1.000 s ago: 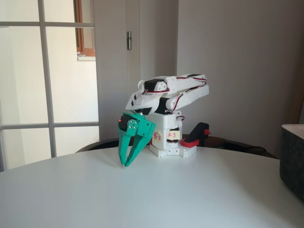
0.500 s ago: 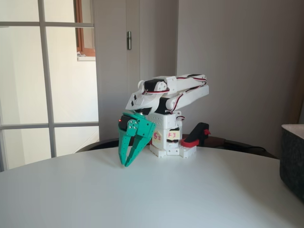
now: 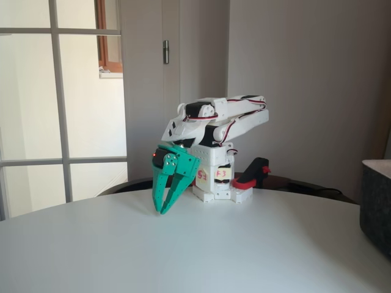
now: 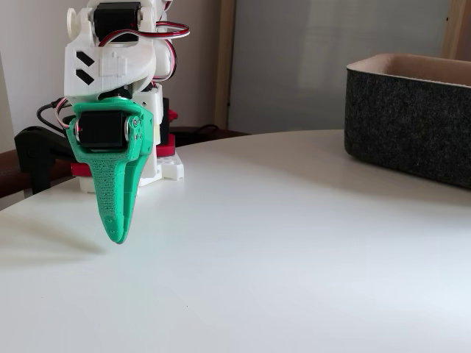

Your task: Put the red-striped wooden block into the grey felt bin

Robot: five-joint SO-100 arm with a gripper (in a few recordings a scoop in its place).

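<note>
My green gripper [image 3: 164, 211] hangs folded down in front of the white arm base, its tips just above the white table. The two fingers meet at their tips with nothing between them, so it is shut and empty. In the side-on fixed view the gripper [image 4: 116, 238] shows as a single green wedge pointing down. The grey felt bin [image 3: 376, 204] stands at the right edge of the table, far from the gripper; its fuzzy dark wall and pale rim [image 4: 409, 123] show at the upper right. The red-striped wooden block is out of view.
The round white table [image 3: 201, 250] spreads wide between the gripper and the bin. A red and black clamp [image 3: 252, 176] holds the arm base [image 3: 214, 180] at the table's far edge. A window and a wall stand behind.
</note>
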